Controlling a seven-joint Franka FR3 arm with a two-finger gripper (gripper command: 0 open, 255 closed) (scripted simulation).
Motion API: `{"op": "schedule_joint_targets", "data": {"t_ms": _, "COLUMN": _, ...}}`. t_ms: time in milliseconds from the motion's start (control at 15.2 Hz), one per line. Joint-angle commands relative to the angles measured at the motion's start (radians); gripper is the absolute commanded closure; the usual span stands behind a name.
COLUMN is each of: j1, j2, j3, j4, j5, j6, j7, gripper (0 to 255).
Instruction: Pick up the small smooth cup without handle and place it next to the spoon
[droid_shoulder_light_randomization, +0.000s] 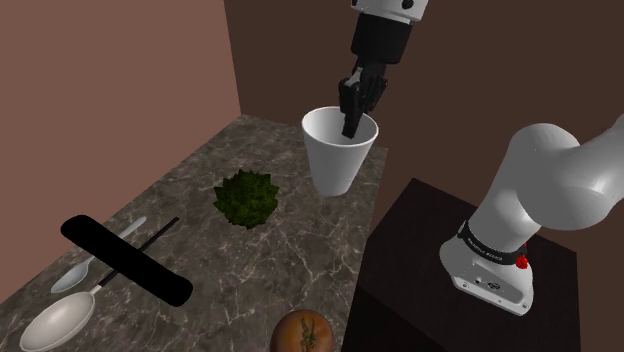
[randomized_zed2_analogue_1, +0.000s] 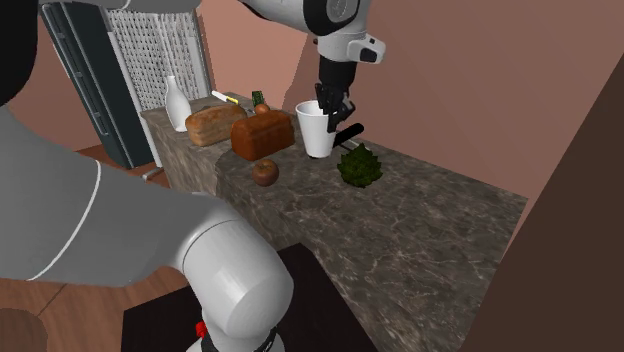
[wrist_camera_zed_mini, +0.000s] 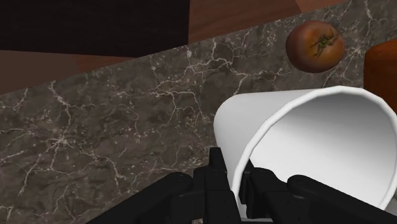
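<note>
White cup (droid_shoulder_light_randomization: 338, 155) (randomized_zed2_analogue_1: 318, 135) (wrist_camera_zed_mini: 318, 146), smooth, no handle, wider at the rim, is held in the air above the dark marble counter (droid_shoulder_light_randomization: 300, 250) (randomized_zed2_analogue_1: 430, 230) (wrist_camera_zed_mini: 95, 127). Black gripper (droid_shoulder_light_randomization: 352, 125) (randomized_zed2_analogue_1: 328, 112) (wrist_camera_zed_mini: 234, 181) comes down from above & pinches the cup's rim: one finger inside the mouth, the other outside, wall clasped between them, seen clearly in the wrist view. Near the cup, toward the shoulder view's lower left, is a green leafy clump (droid_shoulder_light_randomization: 245, 197) (randomized_zed2_analogue_1: 358, 165). Further that way lies a thick black bar (droid_shoulder_light_randomization: 125, 258), w/ an oval white spoon-like thing (droid_shoulder_light_randomization: 58, 322) to its lower left. The pale spoon (droid_shoulder_light_randomization: 72, 277) lies just beside the bar on its left side, well apart from the cup, w/ the green clump roughly between them. A brownish-red round fruit w/ a green stem (droid_shoulder_light_randomization: 302, 332) (randomized_zed2_analogue_1: 264, 172) (wrist_camera_zed_mini: 315, 48) sits at the counter's near edge in the shoulder view. In the second exterior view a brown loaf (randomized_zed2_analogue_1: 262, 133) stands just left of the cup, then a paler loaf (randomized_zed2_analogue_1: 213, 124) & a white bottle (randomized_zed2_analogue_1: 177, 105) beyond it. The dark box stand (droid_shoulder_light_randomization: 400, 260) is at the shoulder view's lower right.
</note>
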Motion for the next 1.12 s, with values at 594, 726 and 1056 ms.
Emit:
{"op": "schedule_joint_targets", "data": {"t_ms": 594, "j1": -0.018, "j2": 0.425, "j3": 0.157, "j4": 0.352, "j5": -0.051, "j6": 0.108, "j7": 0.161, "gripper": 255}}
{"op": "schedule_joint_targets", "data": {"t_ms": 726, "j1": -0.020, "j2": 0.507, "j3": 0.183, "j4": 0.431, "j5": -0.081, "j6": 0.115, "j7": 0.199, "gripper": 255}}
{"op": "schedule_joint_targets", "data": {"t_ms": 1056, "j1": -0.002, "j2": 0.724, "j3": 0.235, "j4": 0.655, "j5": -0.183, "j6": 0.106, "j7": 0.301, "gripper": 255}}
